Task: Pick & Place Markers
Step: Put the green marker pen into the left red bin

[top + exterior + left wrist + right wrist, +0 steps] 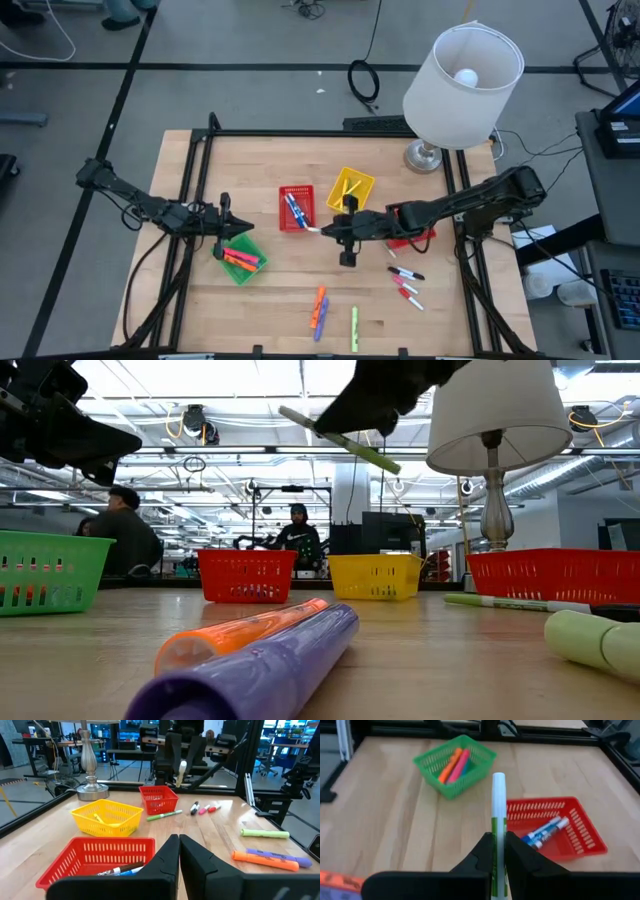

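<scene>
right jaws clamped on green marker (498, 815), raised

Four mesh baskets (296, 209) stand on the desk (270, 290): two red, one yellow, one green. Loose markers (405, 283) at four o'clock number about four; three highlighters (319, 311) lie at six o'clock. One lamp (460, 80) stands at one o'clock.
</scene>
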You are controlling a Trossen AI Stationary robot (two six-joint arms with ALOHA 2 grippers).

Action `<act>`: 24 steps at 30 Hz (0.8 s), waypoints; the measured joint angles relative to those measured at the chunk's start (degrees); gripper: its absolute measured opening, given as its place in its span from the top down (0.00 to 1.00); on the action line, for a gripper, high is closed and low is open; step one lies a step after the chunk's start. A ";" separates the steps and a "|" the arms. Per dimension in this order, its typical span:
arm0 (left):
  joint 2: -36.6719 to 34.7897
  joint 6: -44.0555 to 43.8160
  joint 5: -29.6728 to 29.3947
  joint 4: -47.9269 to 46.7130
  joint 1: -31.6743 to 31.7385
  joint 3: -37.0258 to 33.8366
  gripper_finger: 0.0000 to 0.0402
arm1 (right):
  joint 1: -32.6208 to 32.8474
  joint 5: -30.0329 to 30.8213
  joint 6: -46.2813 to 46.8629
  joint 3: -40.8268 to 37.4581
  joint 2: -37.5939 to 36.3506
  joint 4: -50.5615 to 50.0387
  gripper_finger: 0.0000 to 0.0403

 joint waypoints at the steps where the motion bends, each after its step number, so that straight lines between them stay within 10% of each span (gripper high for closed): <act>1: 0.02 0.00 -0.02 0.00 0.00 0.00 0.95 | -0.46 -1.13 0.33 -0.01 0.47 1.25 0.96; 10: 0.00 3.41 -0.04 3.00 -0.02 -0.02 0.95 | -5.86 -15.87 10.06 -0.01 7.95 22.62 0.96; 16: 0.02 4.47 -0.04 3.85 0.00 -0.02 0.95 | -9.78 -16.07 16.45 0.35 16.07 42.06 0.96; 24: 0.00 7.60 -0.07 4.71 -0.02 -0.02 0.95 | -13.58 -9.94 17.38 4.23 25.62 41.79 0.96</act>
